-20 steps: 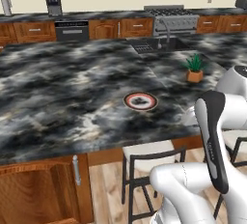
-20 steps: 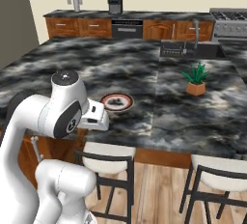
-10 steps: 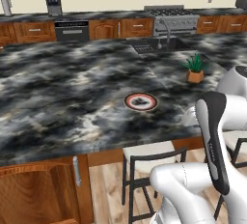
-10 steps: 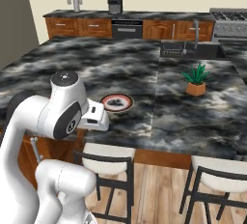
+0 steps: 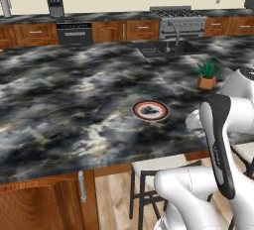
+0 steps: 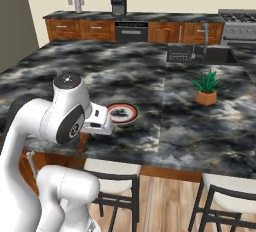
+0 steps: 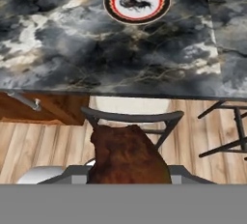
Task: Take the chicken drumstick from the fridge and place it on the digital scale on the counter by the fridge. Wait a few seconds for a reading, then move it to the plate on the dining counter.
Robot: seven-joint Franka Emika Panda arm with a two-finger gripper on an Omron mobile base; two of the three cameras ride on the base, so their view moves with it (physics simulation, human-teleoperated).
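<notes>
In the hand view the brown chicken drumstick (image 7: 128,158) rises between the fingers of my gripper (image 7: 128,172), which is shut on it. It hangs over a stool, just short of the front edge of the dining counter (image 7: 144,59). The plate (image 7: 137,0), white with a reddish rim band and a dark middle, lies bare on the marbled top beyond that edge. From the base views the plate (image 5: 150,110) (image 6: 122,113) sits near the counter's front, and my hand (image 6: 100,122) hovers close beside it at the edge.
A potted plant (image 5: 207,74) (image 6: 206,90) stands to the right of the plate. A sink with a faucet (image 6: 197,53) is set into the far side. Stools (image 7: 132,117) (image 6: 112,171) stand under the counter edge. Wall cabinets and a stove (image 5: 181,18) line the back.
The counter, plate and plant sit slightly lower in both base views, so the cameras have crept with the base. The grip on the drumstick is the same.
</notes>
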